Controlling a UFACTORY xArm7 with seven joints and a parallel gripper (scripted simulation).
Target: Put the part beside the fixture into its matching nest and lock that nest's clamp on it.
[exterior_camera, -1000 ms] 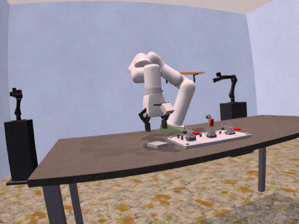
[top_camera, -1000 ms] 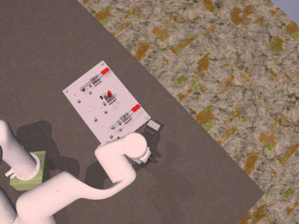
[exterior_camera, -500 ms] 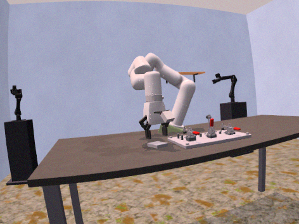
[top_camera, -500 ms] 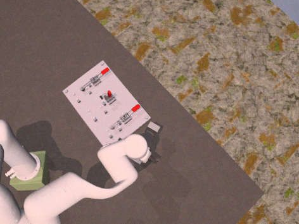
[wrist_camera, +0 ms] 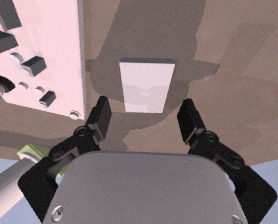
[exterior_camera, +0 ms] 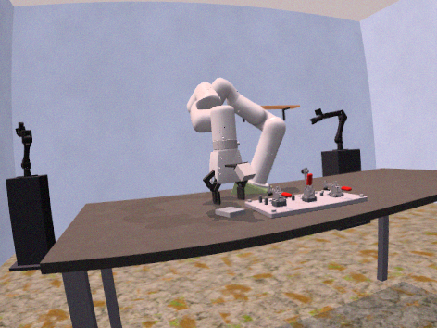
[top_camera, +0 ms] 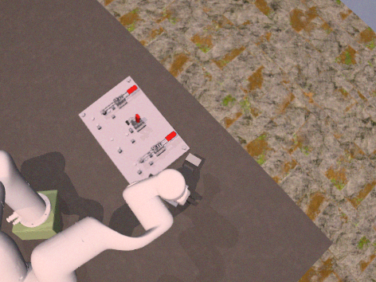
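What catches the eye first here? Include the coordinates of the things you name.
Probably the big white arm (top_camera: 149, 204) (exterior_camera: 223, 126), reaching over the dark table (top_camera: 247, 220) (exterior_camera: 153, 237). Next, three bright red handles on the pale board (top_camera: 115, 130) (exterior_camera: 319, 206) (wrist_camera: 55, 60): the middle one upright, the outer two lying low.

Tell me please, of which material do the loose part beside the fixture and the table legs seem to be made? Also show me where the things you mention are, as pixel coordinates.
The loose part (exterior_camera: 230, 211) (wrist_camera: 147, 87): perhaps bare metal or grey plastic, smooth; its faces are plain pale grey with crisp edges. The table legs (exterior_camera: 382, 248): probably painted metal; they look slim, straight-edged and evenly dark grey.
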